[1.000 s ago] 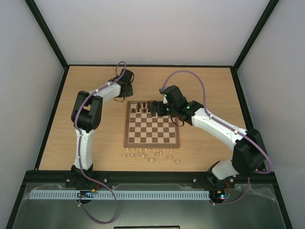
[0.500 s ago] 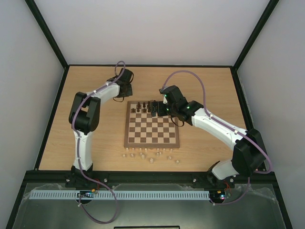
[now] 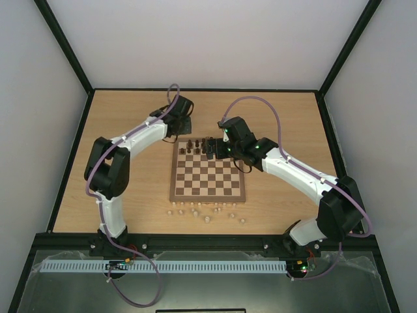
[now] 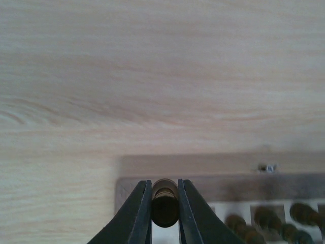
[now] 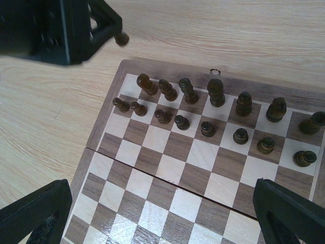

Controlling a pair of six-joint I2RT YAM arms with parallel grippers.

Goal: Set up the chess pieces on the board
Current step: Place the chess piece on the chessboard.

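- Closest in, at the left claw: pressed onto one dark piece, held between both fingers with its rounded end showing.
- Hanging just past the far left corner of the board, over the dark border and the bench.
- From the right wrist, visible as a black shape at top left, with the piece poking out of it above bare wood beside that corner.
- Next, at the right claw: spread wide and pinching nothing, with one finger at each lower corner of its own view.
- Hovering over the far half of the board, toward the right side.
- Beneath it, upright pieces in the two far rows: eight small ones in the nearer row and seven taller ones behind, each on its own square.
- From the left wrist, only a few of those tops in sight, blurred, at the lower right.
- Farther out, along the near edge of the board: pale pieces scattered on the bench, off the squares. Cannot tell whether standing or toppled.
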